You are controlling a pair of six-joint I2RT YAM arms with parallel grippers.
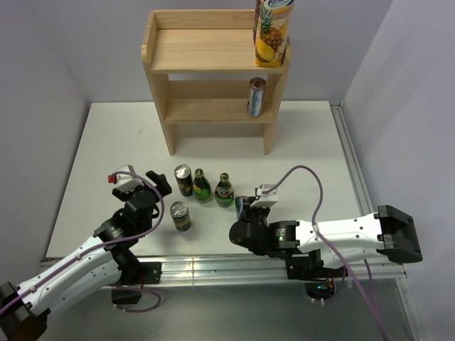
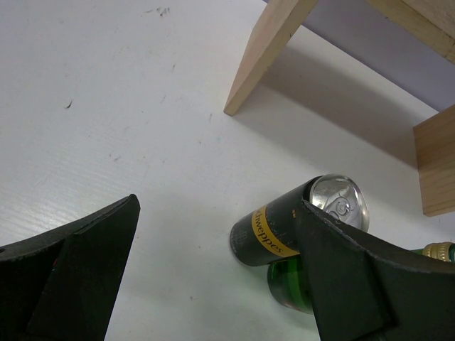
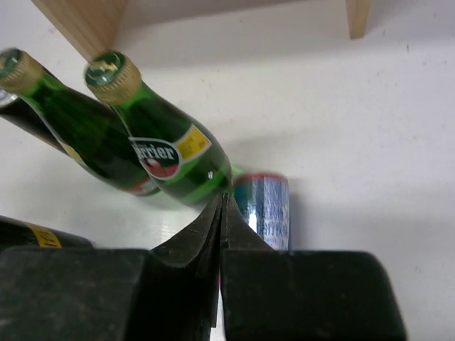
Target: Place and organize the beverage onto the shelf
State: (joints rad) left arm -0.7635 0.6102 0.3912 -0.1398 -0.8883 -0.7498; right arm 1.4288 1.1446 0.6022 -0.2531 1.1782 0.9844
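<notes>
The light wooden shelf (image 1: 213,60) stands at the back. A pineapple juice carton (image 1: 272,34) is on its top board at the right, and a slim can (image 1: 256,97) is on the lower tier. On the table stand a dark Schweppes can (image 1: 183,179), two green bottles (image 1: 202,187) (image 1: 225,190), a blue can (image 1: 242,206) and a second dark can (image 1: 180,215). My left gripper (image 1: 146,183) is open and empty, left of the Schweppes can (image 2: 284,227). My right gripper (image 1: 250,208) is shut and empty, its tips (image 3: 224,202) just before the blue can (image 3: 264,209) and the Perrier bottle (image 3: 170,153).
The shelf's left side panel (image 2: 263,57) rises ahead of the left gripper. The white table (image 1: 306,142) has a metal rail along its right edge and grey walls on three sides. The other green bottle (image 3: 78,135) leans into the right wrist view's left part.
</notes>
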